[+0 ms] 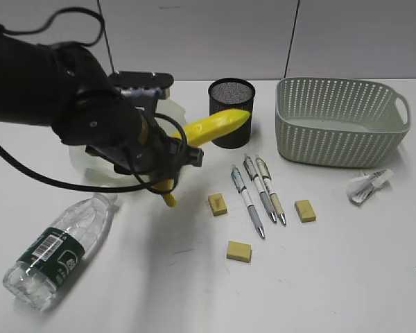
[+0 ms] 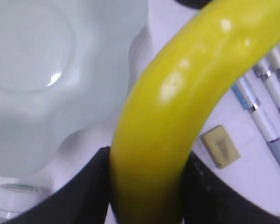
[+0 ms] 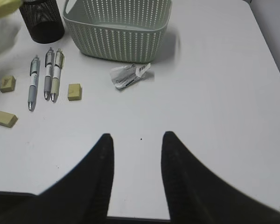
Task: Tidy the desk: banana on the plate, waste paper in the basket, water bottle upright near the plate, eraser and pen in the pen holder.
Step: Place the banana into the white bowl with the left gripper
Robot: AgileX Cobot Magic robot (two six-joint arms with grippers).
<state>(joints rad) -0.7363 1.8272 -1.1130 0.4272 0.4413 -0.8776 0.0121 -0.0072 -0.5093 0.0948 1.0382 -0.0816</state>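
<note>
My left gripper (image 1: pixel 168 161) (image 2: pixel 147 161) is shut on the yellow banana (image 1: pixel 215 125) (image 2: pixel 177 93), both black fingers pressed against its sides. The banana slants up toward the black mesh pen holder (image 1: pixel 231 111), just right of the pale-green plate (image 1: pixel 90 166) (image 2: pixel 42 70), which my arm partly hides. The water bottle (image 1: pixel 59 246) lies on its side at the front left. Three pens (image 1: pixel 261 189) (image 3: pixel 47 74) and three erasers (image 1: pixel 218 204) (image 3: pixel 74 91) lie mid-desk. Waste paper (image 1: pixel 369 186) (image 3: pixel 129 75) sits by the basket (image 1: pixel 340 121) (image 3: pixel 116 39). My right gripper (image 3: pixel 136 140) is open and holds nothing.
The white desk (image 1: pixel 333 277) stretches bare along the front right and under my right gripper. A grey panel wall stands behind the desk. The left arm's cable loops down over the table by the plate.
</note>
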